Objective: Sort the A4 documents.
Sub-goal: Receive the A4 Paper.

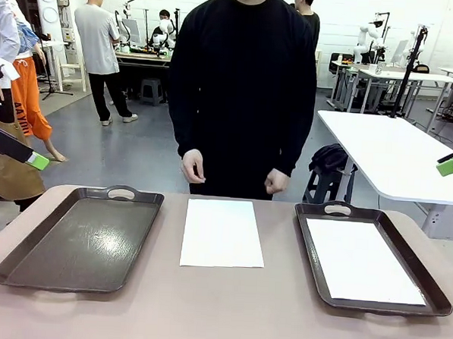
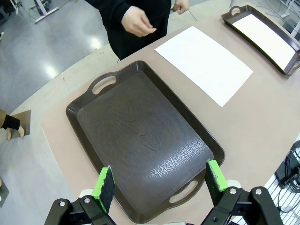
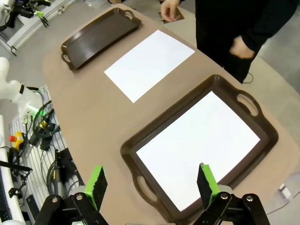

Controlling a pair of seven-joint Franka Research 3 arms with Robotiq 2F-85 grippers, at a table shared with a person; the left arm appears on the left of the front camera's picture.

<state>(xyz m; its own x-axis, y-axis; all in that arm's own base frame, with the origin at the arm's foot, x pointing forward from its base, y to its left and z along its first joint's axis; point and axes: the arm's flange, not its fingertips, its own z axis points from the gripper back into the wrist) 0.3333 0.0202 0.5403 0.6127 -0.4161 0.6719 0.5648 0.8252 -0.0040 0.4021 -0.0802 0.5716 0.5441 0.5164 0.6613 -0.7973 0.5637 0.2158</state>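
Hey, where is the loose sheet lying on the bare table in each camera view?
Front: sheet at centre, between the empty tray and the filled tray.
Left wrist: sheet upper right, beyond the empty tray.
Right wrist: sheet upper middle, between the two trays.
Shared landmark: the empty tray, beside the sheet in every view.

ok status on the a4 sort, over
Left gripper open over bare left tray. Right gripper open over right tray, one sheet inside. Other sheet between trays. Person's hands off it.
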